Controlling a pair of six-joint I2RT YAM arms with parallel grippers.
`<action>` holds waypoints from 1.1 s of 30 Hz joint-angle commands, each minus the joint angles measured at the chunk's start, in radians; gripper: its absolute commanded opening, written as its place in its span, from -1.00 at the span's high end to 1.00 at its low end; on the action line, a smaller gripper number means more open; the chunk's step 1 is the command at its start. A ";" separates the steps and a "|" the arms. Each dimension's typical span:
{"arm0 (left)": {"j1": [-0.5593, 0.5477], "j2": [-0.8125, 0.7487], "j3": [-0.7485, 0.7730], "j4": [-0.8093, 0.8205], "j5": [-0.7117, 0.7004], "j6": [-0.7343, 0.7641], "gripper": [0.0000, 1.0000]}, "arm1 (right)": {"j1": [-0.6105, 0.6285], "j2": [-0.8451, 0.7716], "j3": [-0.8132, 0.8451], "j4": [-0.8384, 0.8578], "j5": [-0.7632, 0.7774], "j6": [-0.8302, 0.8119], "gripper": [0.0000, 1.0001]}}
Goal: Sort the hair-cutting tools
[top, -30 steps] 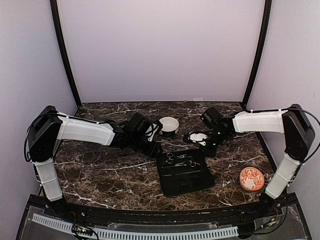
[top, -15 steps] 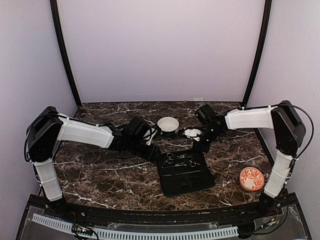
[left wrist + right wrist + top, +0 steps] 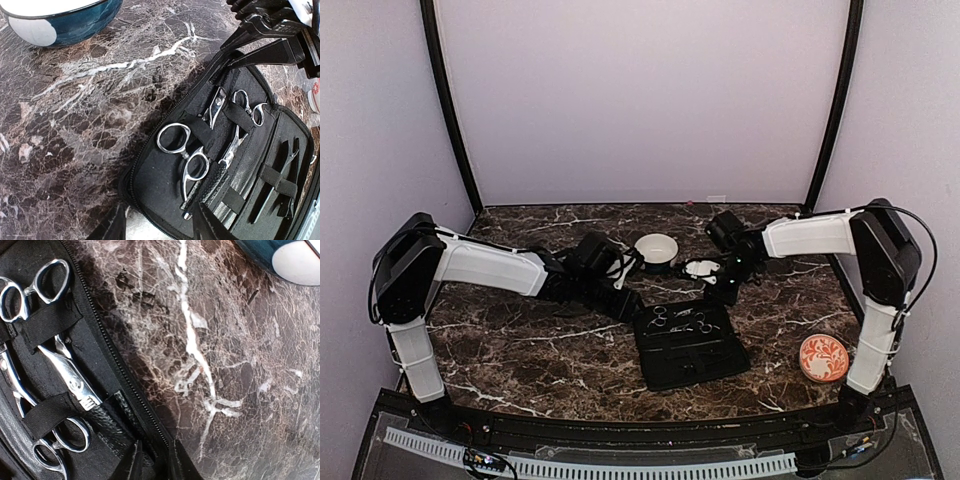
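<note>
The left hand (image 3: 162, 223) is half open and holds nothing, one finger on each side of the edge of the black case (image 3: 149, 182) on the worktop (image 3: 75, 125). Inside it the silver scissors (image 3: 189, 161) lie under straps, thin black sticks (image 3: 272, 195) beside them. The right hand (image 3: 153, 461) is almost closed, around the zipper rim of the case.

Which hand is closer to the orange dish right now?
Right. The right hand is at the black case's far right corner, on the orange dish's side; the left hand is at the case's far left corner, with the case between it and the dish.
</note>
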 commanded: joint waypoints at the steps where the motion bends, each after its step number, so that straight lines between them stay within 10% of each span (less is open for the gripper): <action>1: 0.000 -0.030 -0.016 0.012 0.017 0.006 0.08 | -0.010 0.025 0.037 -0.006 -0.003 -0.007 0.56; 22: 0.000 -0.004 -0.001 0.013 0.046 0.027 0.06 | -0.037 0.237 0.208 -0.249 -0.039 -0.028 0.57; 33: 0.002 -0.016 0.017 -0.025 0.050 0.030 0.06 | -0.039 0.189 0.235 -0.275 -0.055 -0.023 0.99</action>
